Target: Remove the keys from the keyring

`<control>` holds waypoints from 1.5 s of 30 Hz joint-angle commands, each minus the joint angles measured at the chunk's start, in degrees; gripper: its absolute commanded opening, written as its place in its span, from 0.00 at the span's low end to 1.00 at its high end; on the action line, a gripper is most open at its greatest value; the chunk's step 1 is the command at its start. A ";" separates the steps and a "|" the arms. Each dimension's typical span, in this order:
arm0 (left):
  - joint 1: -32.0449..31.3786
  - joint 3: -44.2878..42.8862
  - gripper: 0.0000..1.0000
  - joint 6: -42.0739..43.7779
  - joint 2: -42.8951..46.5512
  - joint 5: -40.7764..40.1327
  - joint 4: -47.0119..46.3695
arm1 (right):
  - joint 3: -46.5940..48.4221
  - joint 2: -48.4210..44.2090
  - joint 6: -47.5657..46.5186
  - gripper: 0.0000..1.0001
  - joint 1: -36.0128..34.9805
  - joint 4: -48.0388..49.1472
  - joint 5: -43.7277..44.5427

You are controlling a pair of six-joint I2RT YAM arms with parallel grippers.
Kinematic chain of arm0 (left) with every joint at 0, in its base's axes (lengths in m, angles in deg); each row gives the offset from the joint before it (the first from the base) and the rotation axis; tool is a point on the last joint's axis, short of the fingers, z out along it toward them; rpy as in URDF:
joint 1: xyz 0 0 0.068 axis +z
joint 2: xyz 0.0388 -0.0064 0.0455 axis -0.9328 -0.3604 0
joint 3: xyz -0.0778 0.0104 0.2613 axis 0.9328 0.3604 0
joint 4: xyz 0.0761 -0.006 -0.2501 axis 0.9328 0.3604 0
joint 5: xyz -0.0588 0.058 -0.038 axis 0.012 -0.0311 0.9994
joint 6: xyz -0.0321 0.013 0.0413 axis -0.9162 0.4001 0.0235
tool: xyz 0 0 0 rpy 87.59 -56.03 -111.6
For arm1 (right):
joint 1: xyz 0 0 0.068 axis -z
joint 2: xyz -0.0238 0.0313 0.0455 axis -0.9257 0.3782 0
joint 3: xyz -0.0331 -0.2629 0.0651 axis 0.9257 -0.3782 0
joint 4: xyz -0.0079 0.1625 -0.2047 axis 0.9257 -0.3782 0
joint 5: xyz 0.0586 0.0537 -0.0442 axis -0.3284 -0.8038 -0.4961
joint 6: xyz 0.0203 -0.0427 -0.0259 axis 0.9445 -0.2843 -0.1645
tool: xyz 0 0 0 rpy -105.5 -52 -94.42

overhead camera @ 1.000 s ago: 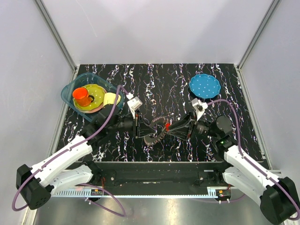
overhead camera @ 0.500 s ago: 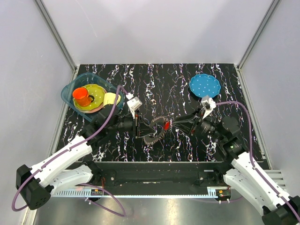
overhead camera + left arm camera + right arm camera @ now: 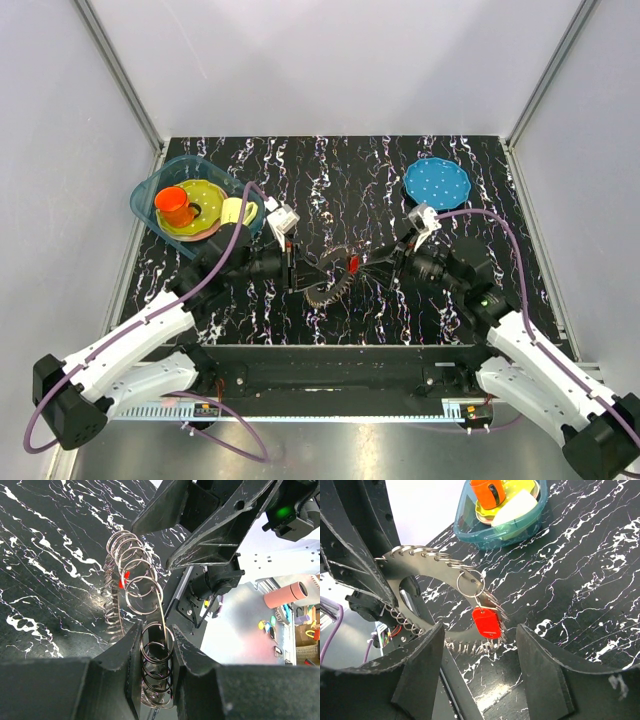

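Observation:
The keyring (image 3: 322,288), a grey metal loop fringed with small wire rings, is held off the table between the two arms. My left gripper (image 3: 298,270) is shut on its rim, and the left wrist view shows the small rings pinched between the jaws (image 3: 156,642). One red key (image 3: 352,265) hangs from a split ring on the loop (image 3: 427,565). In the right wrist view this key (image 3: 486,622) dangles just beyond my right gripper (image 3: 482,665). That gripper is open and touches nothing. In the top view the right gripper (image 3: 385,265) is just right of the key.
A teal bin (image 3: 150,188) at the back left holds an orange cup (image 3: 175,205), a yellow-green plate and a pale piece. A blue dotted plate (image 3: 436,182) lies at the back right. Grey walls enclose the black marbled table (image 3: 330,180).
My right gripper drew back to the right, then came in again toward the red key with its jaws wider. The left gripper and the keyring have hardly moved.

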 commanded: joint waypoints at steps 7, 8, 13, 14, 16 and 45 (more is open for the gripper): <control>0.05 -2.86 0.00 -2.18 1.14 -0.51 -6.02 | 0.64 3.73 -4.19 0.65 -4.63 4.79 6.99; 0.05 -2.77 0.00 -2.18 1.05 -0.60 -6.02 | 0.64 3.91 -4.46 0.63 -4.90 5.14 8.12; 0.05 -2.86 0.00 -1.91 1.23 -0.95 -5.67 | -0.50 4.26 -3.85 0.54 -5.86 9.01 7.00; -0.04 -2.95 0.00 -2.00 1.23 -0.95 -5.67 | -0.59 4.87 -3.76 0.54 -6.13 9.19 6.99; 0.05 -3.12 0.00 -2.00 1.31 -1.21 -5.67 | -0.68 5.49 -4.11 0.56 -7.09 9.02 8.13; 0.05 -2.07 0.00 0.54 0.61 -5.78 -2.07 | -2.26 1.19 -11.14 0.00 -13.78 5.24 24.49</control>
